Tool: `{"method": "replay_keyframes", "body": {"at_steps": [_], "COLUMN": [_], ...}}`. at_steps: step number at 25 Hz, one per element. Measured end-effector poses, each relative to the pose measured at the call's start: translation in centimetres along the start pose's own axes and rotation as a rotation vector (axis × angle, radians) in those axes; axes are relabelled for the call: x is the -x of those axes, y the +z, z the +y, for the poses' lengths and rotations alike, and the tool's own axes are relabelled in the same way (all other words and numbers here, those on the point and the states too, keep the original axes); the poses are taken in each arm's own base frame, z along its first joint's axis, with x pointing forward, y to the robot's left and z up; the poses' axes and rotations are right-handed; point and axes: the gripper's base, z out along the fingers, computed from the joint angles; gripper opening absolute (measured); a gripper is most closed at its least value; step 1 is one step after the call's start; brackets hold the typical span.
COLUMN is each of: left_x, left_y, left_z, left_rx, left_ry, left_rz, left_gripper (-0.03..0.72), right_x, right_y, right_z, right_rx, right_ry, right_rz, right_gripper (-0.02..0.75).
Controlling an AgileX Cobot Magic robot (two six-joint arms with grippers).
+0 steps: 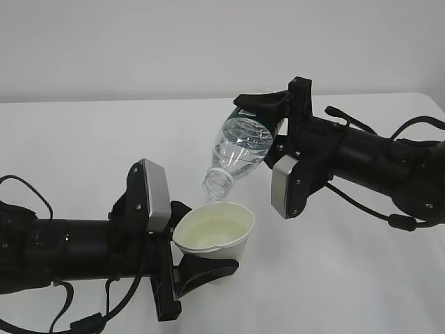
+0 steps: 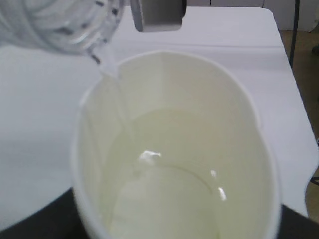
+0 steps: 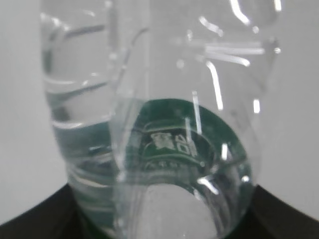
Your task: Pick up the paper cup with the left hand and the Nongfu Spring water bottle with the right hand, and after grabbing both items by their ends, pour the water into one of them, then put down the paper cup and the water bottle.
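Your table [image 1: 83, 139] is the biggest thing here: white and bare around both arms, with its far edge running across at 12 o'clock and a corner showing at 2 o'clock in the exterior view.

Your right hand [image 1: 281, 136] comes in from 3 o'clock. Its jaws stand moderately wide, closed around the base end of the Nongfu Spring water bottle [image 1: 240, 149]. The bottle is tilted with its open neck down toward 7 o'clock.

Your left hand [image 1: 191, 261] reaches in from 9 o'clock. Its jaws are likewise partly spread, clamped on the lower end of the paper cup [image 1: 212, 240]. The cup is held off the table and leans slightly, with its rim just beneath the bottle mouth.

I judge you to be in the middle of the pour. The left wrist view shows a thin stream of water [image 2: 112, 79] crossing the rim at 11 o'clock into a shallow pool. The rim looks squeezed out of round, so don't tighten that grip.

Next you need to tip the bottle back upright before parting the two. After that, lower each straight down. There is open table below and outward from both hands. The only tight spot is between the bottle neck and the cup rim.
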Motion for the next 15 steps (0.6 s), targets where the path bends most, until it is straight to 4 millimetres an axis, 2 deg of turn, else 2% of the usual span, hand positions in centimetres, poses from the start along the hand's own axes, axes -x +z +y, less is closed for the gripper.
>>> {"method": "replay_keyframes", "body": {"at_steps": [15], "left_x": [0.00], "left_y": [0.00], "left_z": [0.00], "left_rx": [0.000], "left_ry": [0.000], "left_rz": [0.000], "left_gripper": [0.426], "right_x": [0.00], "right_y": [0.00], "right_z": [-0.02], "right_rx": [-0.002], "right_ry": [-0.001], "right_rz": [0.000], "right_gripper": [0.456]}}
